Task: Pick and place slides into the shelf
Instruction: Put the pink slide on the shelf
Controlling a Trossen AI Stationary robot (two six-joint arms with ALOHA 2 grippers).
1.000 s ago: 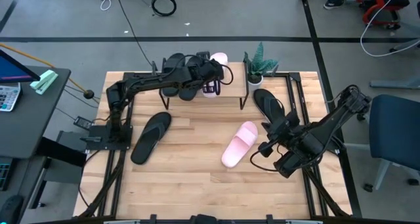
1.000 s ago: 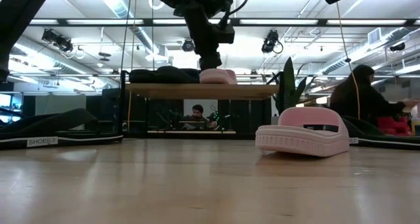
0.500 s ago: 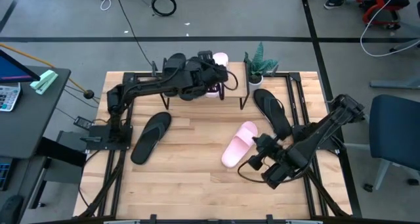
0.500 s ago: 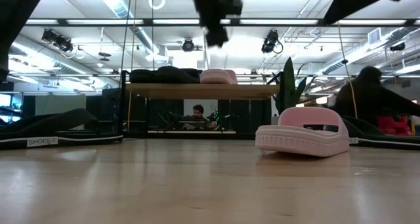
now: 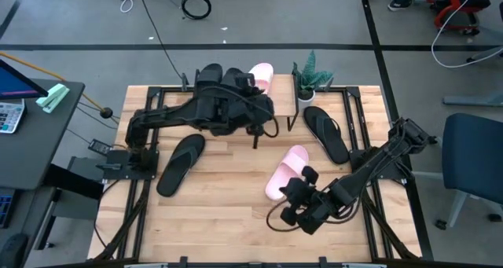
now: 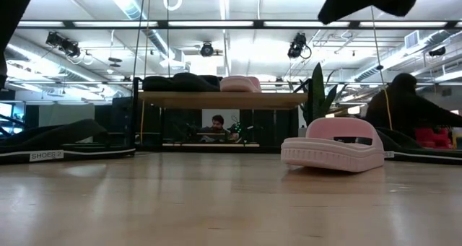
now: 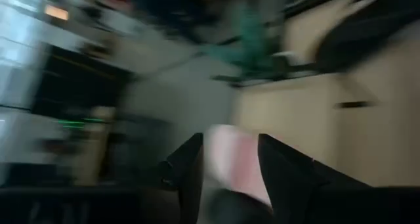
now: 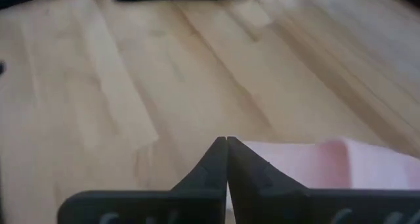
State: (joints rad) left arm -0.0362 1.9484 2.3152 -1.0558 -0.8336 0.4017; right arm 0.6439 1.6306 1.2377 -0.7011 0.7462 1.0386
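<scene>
Pink slide (image 5: 286, 172) lies mid-bench; right gripper (image 5: 292, 204), fingers pressed together and empty, hovers beside it, lining up a grab; left gripper (image 7: 226, 159) parted, empty.

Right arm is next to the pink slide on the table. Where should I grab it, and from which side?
Grip the pink slide by its wide band, the raised part in the low view. It lies sole-down on the table. Come from above with the right gripper, probably one finger under the band; its fingers are shut, so open first.

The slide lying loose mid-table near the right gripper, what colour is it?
Pale pink, clearest in the low view.
</scene>
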